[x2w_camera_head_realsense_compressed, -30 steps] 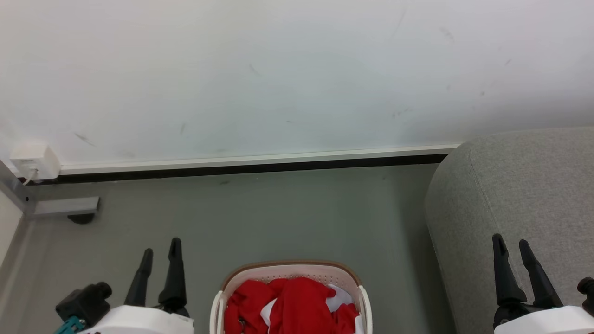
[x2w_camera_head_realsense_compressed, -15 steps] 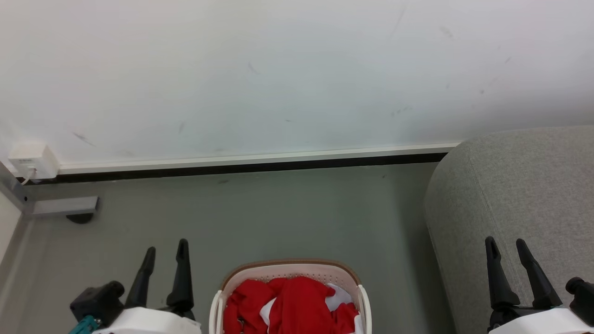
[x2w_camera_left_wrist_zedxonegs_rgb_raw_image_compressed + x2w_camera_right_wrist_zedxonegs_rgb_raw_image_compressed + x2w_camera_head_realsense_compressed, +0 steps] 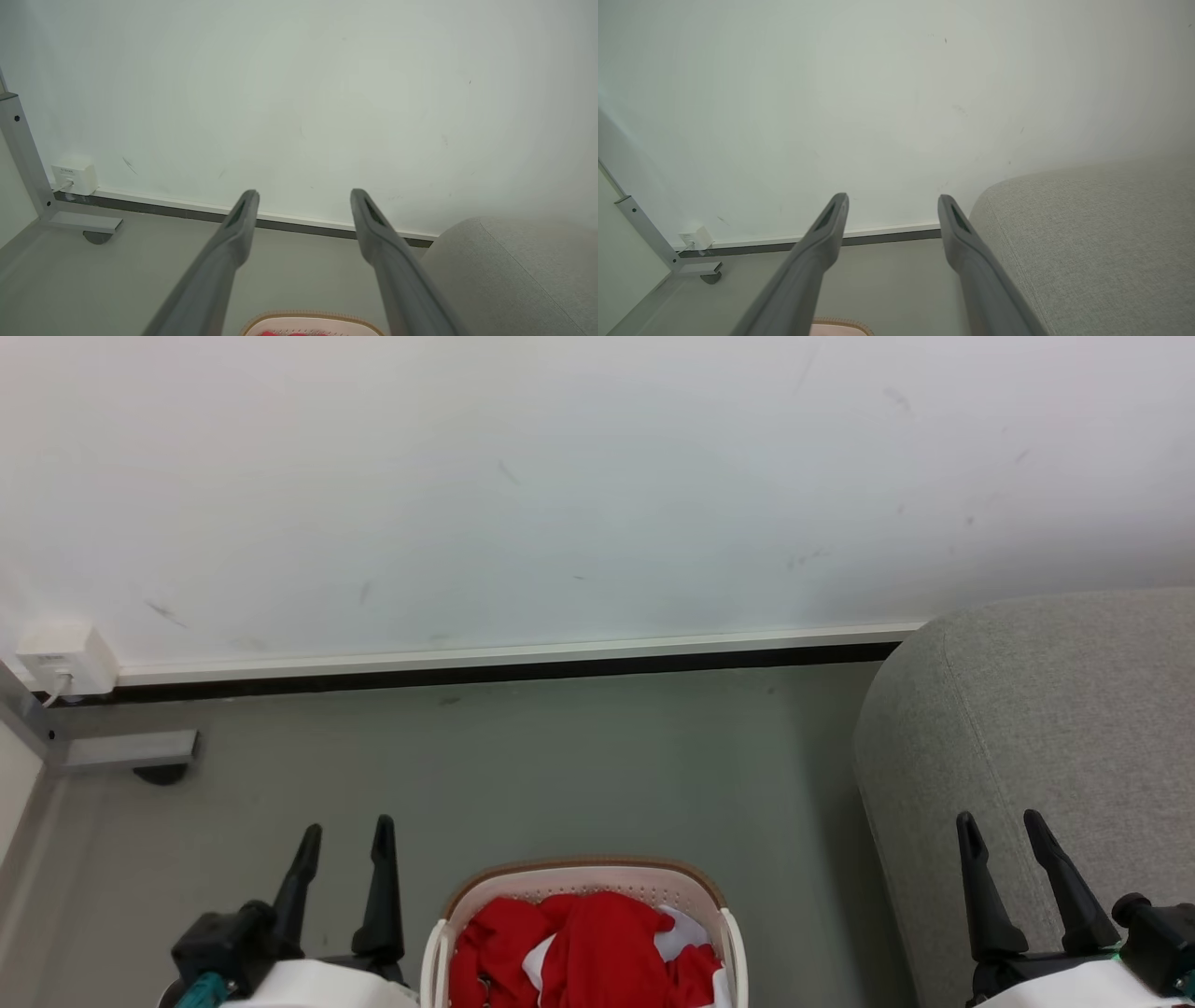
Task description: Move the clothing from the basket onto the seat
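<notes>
Red clothing (image 3: 583, 947) with white trim lies heaped in the cream basket (image 3: 583, 875), which stands on the floor at the bottom centre of the head view. Its brown rim also peeks into the left wrist view as the basket (image 3: 310, 318) and into the right wrist view as the basket (image 3: 843, 323). The grey seat (image 3: 1055, 709) rises at the right; the seat (image 3: 514, 275) and the seat (image 3: 1087, 242) show in the wrist views too. My left gripper (image 3: 346, 831) stands open left of the basket, empty. My right gripper (image 3: 1001, 823) is open in front of the seat's side, empty.
A pale wall with a white skirting board (image 3: 513, 653) closes off the far side. A white wall socket box (image 3: 63, 658) and a grey metal frame foot (image 3: 126, 751) stand at the far left. Grey floor (image 3: 579, 775) lies between the basket and the wall.
Both grippers have drifted inward toward the basket: the left one to the right, the right one to the left. Both stay open. The clothing and basket have not moved.
</notes>
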Controlling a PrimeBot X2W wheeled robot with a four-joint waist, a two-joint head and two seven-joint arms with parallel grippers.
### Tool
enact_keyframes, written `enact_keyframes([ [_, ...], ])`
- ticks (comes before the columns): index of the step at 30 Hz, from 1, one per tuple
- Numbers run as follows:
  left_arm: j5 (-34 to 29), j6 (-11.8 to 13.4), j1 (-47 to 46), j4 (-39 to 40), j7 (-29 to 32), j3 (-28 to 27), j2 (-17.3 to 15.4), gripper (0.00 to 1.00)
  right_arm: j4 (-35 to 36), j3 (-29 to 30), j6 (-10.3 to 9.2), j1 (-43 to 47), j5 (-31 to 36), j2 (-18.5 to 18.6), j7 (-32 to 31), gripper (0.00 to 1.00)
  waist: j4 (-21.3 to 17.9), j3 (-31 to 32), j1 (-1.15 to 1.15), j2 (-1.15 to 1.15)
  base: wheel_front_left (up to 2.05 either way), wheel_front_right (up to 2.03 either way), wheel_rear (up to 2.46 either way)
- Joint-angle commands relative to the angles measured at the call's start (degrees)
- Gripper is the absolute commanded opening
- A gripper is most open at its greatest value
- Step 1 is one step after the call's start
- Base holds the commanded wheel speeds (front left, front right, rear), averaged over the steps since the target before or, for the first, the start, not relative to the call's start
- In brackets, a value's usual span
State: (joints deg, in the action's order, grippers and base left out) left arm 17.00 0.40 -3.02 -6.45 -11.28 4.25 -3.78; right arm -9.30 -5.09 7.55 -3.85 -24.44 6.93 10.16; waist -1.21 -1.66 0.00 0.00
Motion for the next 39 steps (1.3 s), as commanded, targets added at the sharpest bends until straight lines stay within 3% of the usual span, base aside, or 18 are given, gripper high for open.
enact_keyframes([
  [1, -1.79, 0.17, 0.03, 0.50, -0.55, 0.08, -0.53, 1.00, 0.52, -0.08, -0.09, -0.54, 1.11, 0.44, 0.57, 1.00, 0.00, -0.03, 0.00, 0.00, 0.00, 0.00, 0.00],
  [33, -14.40, 0.73, 1.00, 1.64, -3.99, 1.27, -0.06, 1.00, 1.07, -1.35, -0.12, 0.50, 13.24, 0.30, 3.91, 1.00, -0.02, 0.29, 0.00, 0.00, 0.00, 0.00, 0.00],
  [39, -13.86, 0.40, 0.99, 1.40, -3.91, 0.92, 0.12, 1.00, 0.87, -1.18, -0.12, 0.54, 12.57, 0.08, 3.93, 1.00, 0.04, 0.44, 0.00, 0.00, 0.00, 0.00, 0.00],
])
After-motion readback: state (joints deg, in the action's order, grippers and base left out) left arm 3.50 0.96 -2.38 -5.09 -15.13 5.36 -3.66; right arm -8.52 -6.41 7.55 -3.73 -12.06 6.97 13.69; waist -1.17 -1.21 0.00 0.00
